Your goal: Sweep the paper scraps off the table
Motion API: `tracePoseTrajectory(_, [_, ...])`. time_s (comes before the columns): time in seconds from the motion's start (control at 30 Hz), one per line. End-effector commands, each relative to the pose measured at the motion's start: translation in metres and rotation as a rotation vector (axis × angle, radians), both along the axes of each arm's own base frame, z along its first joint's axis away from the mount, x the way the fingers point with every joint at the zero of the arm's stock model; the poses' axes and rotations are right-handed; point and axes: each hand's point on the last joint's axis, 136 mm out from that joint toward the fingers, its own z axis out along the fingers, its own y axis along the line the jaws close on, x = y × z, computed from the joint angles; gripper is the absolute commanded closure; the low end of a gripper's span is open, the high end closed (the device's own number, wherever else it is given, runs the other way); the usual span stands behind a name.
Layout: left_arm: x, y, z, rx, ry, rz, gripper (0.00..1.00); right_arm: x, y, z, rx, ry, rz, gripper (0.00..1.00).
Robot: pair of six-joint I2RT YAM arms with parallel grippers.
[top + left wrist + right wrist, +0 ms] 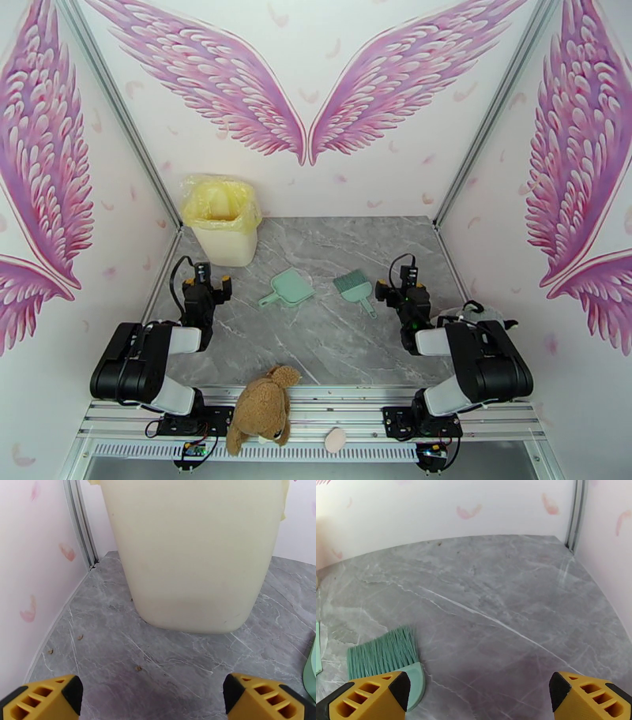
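No paper scraps are in view on the grey marble table [332,339]. A mint-green dustpan [288,288] lies at mid table, with a matching green hand brush [355,286] just right of it. My left gripper [208,279] hovers open at the left, its yellow fingertips [43,699] wide apart and facing the bin, with nothing between them. Right of the brush, my right gripper [399,283] is open too and holds nothing. In the right wrist view the brush [383,657] lies just ahead of its left fingertip [367,697]. Tiny brown specks [80,637] dot the table by the left wall.
A cream bin [221,221] with a yellow liner stands in the far left corner, close in front of the left gripper [152,697]. A brown plush toy [265,406] lies over the front metal rail, a pale pink lump [336,440] beside it. Walls close three sides.
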Motion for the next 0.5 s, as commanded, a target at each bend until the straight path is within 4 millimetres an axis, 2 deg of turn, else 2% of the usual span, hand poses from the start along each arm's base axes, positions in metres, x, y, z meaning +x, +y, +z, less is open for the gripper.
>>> tracePoseTrajectory(0.0, [0.0069,-0.0007,0.0079,-0.012,-0.025,-0.006,0.01,0.0086,0.0051,0.0108,-0.019,-0.03,0.021,0.01])
tracePoseTrajectory(0.47, [0.0072,-0.0009,0.0081,-0.011,-0.025,-0.007,0.01,0.0096,0.01,0.0102,-0.038,-0.023,0.036,0.01])
